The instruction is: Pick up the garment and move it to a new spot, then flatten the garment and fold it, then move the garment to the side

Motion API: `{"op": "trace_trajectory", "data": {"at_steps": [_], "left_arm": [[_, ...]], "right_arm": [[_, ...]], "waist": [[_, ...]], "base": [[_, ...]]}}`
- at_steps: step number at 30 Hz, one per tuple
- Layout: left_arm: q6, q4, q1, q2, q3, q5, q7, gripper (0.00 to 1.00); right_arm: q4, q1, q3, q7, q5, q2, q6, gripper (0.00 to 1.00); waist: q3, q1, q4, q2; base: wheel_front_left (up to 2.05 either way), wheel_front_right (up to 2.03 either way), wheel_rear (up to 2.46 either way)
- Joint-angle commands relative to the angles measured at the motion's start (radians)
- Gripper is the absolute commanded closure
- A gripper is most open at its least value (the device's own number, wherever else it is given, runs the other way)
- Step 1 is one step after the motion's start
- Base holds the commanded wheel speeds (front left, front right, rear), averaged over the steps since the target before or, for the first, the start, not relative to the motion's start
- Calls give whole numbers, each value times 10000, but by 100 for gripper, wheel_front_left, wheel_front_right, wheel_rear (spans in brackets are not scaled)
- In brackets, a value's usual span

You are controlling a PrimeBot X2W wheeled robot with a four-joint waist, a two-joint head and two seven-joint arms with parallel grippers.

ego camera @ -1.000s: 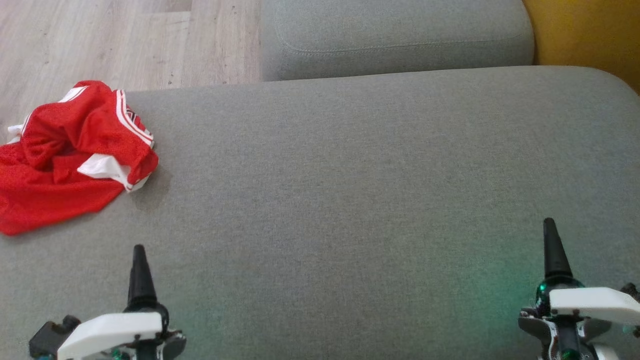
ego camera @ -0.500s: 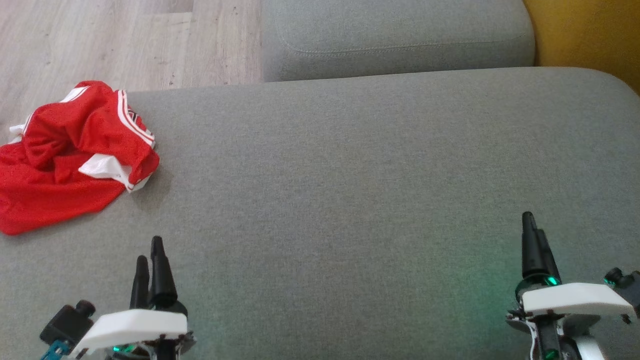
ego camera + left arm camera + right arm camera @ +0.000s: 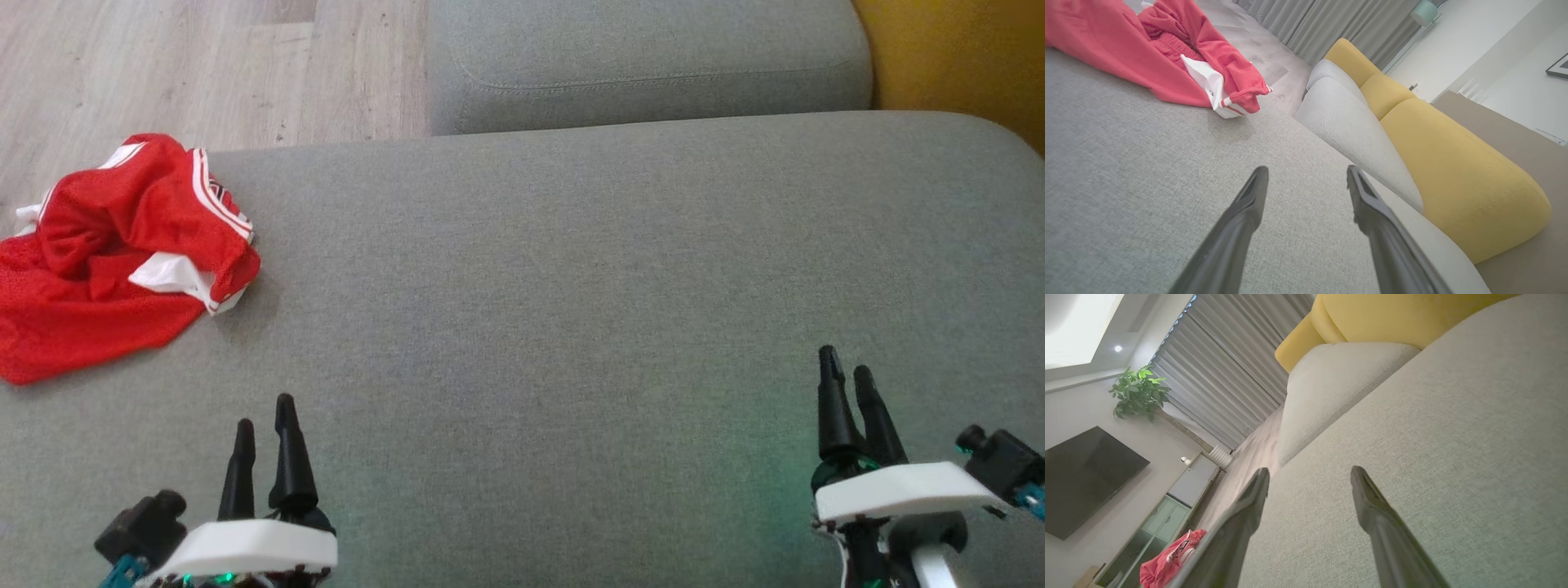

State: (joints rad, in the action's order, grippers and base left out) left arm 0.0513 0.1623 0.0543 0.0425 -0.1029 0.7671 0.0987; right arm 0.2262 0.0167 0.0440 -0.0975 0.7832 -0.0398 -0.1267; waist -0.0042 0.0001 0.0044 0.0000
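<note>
Red mesh garment (image 3: 122, 261), white stripes and white panels: crumpled in a loose heap on the far left corner of the sofa seat, one part running off the head view's left edge; nothing touches it.
Pale wood-plank floor (image 3: 204, 65): shows beyond the garment, at the upper left of the head view.
Left tool (image 3: 264, 412), two long dark fingers on a white housing: low at the left, over bare fabric, near the garment but well clear of it and on the robot's side of it; jaws stand apart with nothing between them. In the left wrist view the garment lies up and to the left of the fingertips.
Wide grey woven-fabric sofa seat (image 3: 531, 286): flat and bare between the two tools; a faint green glow falls on it beside each.
Smaller grey cushion with a stitched seam (image 3: 645, 57): butts against the seat's far edge.
Right tool (image 3: 846, 361), same dark fingers and white housing: low at the right, over bare fabric, well apart from the garment; jaws spread, holding nothing.
Mustard-yellow upholstered cushion (image 3: 955, 57): at the far right corner, just beside the smaller grey cushion.
Grey pleated curtains (image 3: 1229, 375), green leafy plant (image 3: 1139, 392), dark wall screen (image 3: 1081, 477): in the room behind, seen from the right wrist.
</note>
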Motion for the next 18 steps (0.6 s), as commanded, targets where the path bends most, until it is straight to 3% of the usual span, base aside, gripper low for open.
{"op": "trace_trajectory", "data": {"at_steps": [1, 18], "left_arm": [[-68, -336, -206, 54, 51, -408, 152, 0], [-221, -214, -109, 62, -295, -2367, 626, 0]], "right_arm": [[-368, -154, 246, -170, -426, -69, -25, 0], [27, -241, 674, -642, -2671, -81, -30, 0]], "waist": [[-6, -1, -2, 0], [-13, -1, -16, 0]], "base": [[0, 0, 0], [0, 0, 0]]}}
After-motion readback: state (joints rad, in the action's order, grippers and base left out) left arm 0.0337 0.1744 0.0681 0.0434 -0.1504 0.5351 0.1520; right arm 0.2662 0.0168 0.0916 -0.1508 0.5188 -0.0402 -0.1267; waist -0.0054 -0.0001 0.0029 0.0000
